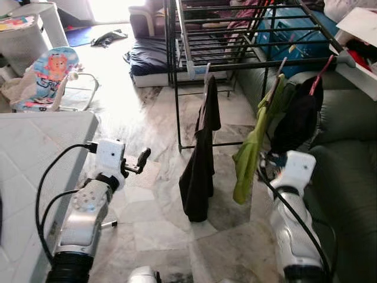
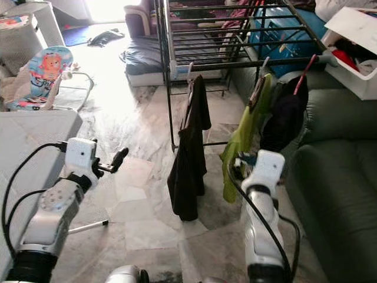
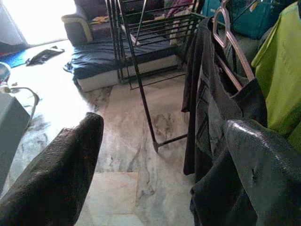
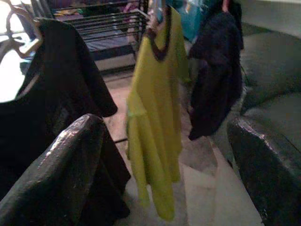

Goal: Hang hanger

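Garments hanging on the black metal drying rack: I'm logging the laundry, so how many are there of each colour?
Black long garment on the front rail of the black metal drying rack: 1
Lime-green shirt on a brown hanger: 1
Dark, near-black top on a red hanger: 1
Total: 3 hanging garments

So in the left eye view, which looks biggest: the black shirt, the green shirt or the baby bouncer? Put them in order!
1. Black shirt, the longest of the three.
2. Green shirt and baby bouncer look about alike. The bouncer sits farther from the camera, so I won't rank them.
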{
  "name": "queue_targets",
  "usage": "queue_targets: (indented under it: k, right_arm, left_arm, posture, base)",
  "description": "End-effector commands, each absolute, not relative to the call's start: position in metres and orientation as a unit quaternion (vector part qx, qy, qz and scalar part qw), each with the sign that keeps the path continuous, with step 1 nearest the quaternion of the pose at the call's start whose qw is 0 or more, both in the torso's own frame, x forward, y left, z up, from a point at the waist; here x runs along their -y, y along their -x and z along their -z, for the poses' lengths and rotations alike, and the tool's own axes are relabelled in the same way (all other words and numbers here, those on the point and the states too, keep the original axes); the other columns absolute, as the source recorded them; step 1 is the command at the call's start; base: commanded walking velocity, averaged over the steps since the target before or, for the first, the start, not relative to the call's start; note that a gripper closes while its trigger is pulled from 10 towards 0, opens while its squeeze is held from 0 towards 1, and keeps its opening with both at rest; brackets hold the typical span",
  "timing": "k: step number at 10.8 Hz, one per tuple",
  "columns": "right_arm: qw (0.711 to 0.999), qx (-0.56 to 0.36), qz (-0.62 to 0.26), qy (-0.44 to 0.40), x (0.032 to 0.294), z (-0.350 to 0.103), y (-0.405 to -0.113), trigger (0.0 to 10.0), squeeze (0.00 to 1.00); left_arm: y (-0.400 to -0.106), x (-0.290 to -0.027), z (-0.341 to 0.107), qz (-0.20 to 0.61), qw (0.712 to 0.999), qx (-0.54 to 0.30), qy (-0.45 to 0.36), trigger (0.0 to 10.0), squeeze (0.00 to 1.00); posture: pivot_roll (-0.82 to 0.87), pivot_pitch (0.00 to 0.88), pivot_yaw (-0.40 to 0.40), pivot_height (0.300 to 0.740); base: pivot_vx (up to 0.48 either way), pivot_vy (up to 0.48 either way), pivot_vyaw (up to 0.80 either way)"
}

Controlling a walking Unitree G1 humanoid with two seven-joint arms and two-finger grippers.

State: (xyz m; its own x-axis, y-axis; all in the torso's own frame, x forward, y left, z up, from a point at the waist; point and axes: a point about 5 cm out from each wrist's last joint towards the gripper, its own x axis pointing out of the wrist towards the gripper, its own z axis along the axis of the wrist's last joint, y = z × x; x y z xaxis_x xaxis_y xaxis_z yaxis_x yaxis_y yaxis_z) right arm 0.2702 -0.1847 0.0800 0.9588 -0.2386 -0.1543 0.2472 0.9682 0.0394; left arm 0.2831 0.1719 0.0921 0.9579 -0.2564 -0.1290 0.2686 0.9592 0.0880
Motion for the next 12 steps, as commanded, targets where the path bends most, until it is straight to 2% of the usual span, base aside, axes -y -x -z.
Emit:
queue_targets:
  k: [1, 7, 12]
  right_arm:
    - [0.991, -0.073, 0.111, -0.027, 0.182, -0.082, -0.274, 10.0, 0.0]
    - [0.994, -0.063, 0.087, -0.013, 0.178, -0.087, -0.284, 10.0, 0.0]
    - [0.998, -0.035, 0.043, -0.012, 0.17, -0.095, -0.289, 10.0, 0.0]
  left_arm:
    - [-0.286, -0.171, -0.095, 0.137, 0.988, -0.051, -0.055, 10.0, 0.0]
    - [-0.286, -0.169, -0.093, 0.132, 0.989, -0.051, -0.05, 10.0, 0.0]
    - [-0.293, -0.181, -0.098, 0.085, 0.995, -0.031, -0.043, 10.0, 0.0]
  posture:
    - [-0.04, 0.0, 0.006, 0.74]
    - [-0.04, 0.0, -0.002, 0.74]
    - [-0.04, 0.0, -0.017, 0.74]
  base:
    - [0.0, -0.27, 0.0]
    - [0.0, -0.374, 0.0]
    - [0.0, 0.0, 0.0]
